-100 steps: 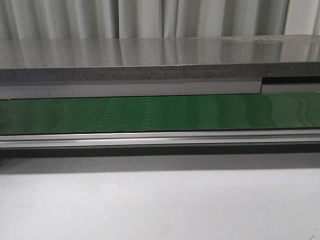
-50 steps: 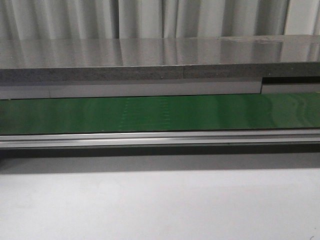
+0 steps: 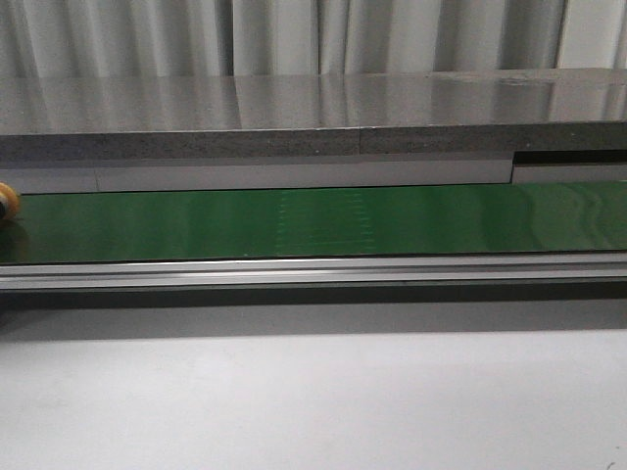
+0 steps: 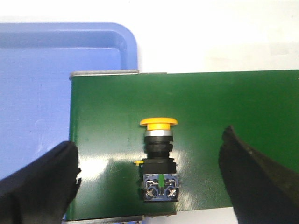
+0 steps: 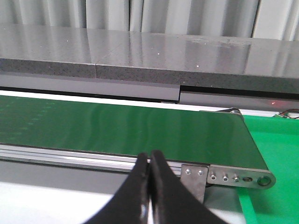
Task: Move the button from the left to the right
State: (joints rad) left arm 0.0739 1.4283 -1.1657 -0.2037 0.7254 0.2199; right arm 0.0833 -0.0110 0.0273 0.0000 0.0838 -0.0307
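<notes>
The button (image 4: 159,158) lies on its side on the green conveyor belt (image 4: 224,102), yellow cap pointing away from the fingers, dark body and blue terminal block nearest them. My left gripper (image 4: 149,179) is open, its black fingers (image 4: 39,182) wide apart on either side of the button and not touching it. In the front view only the button's yellow cap (image 3: 6,203) shows, at the far left edge of the belt (image 3: 313,223). My right gripper (image 5: 150,161) is shut and empty, in front of the belt's right end (image 5: 140,128).
A blue tray (image 4: 46,93) sits beside the belt's left end. A green bin (image 5: 275,154) lies past the belt's right end. A grey ledge (image 3: 313,117) runs behind the belt, and a metal rail (image 3: 313,269) along its front.
The button's yellow cap has come into the front view at the far left edge of the belt. A pale patch on the belt has shifted to the right.
</notes>
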